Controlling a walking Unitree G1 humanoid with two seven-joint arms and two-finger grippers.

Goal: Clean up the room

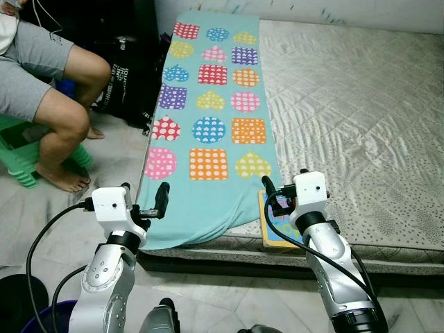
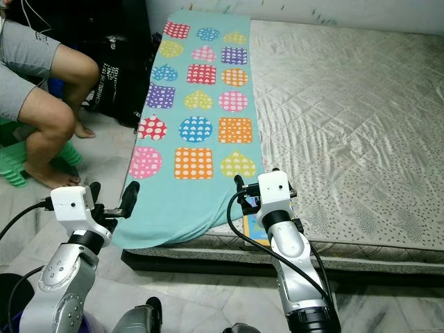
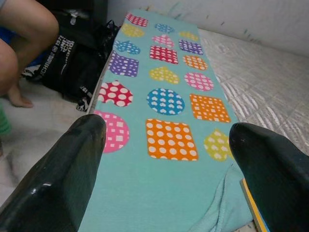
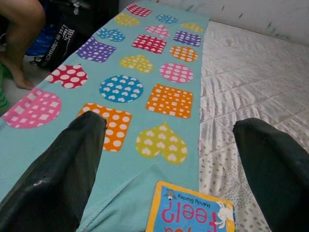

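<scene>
A teal blanket (image 1: 208,125) printed with dotted coloured shapes lies along the left side of a bare mattress (image 1: 347,104), its near end draped over the front edge. A children's picture book (image 4: 193,212) with a yellow border lies on the mattress at that front edge, partly against the blanket's corner. My right gripper (image 1: 284,182) hovers open above the book (image 1: 276,230), with nothing between its fingers. My left gripper (image 1: 144,192) is open too, held in the air over the blanket's near left end.
A person (image 1: 62,104) sits at the left on a green stool (image 1: 17,163), bare feet on the floor. A black bag (image 1: 128,83) leans against the mattress's left side. A dark bin with a purple rim (image 1: 38,320) stands at my lower left.
</scene>
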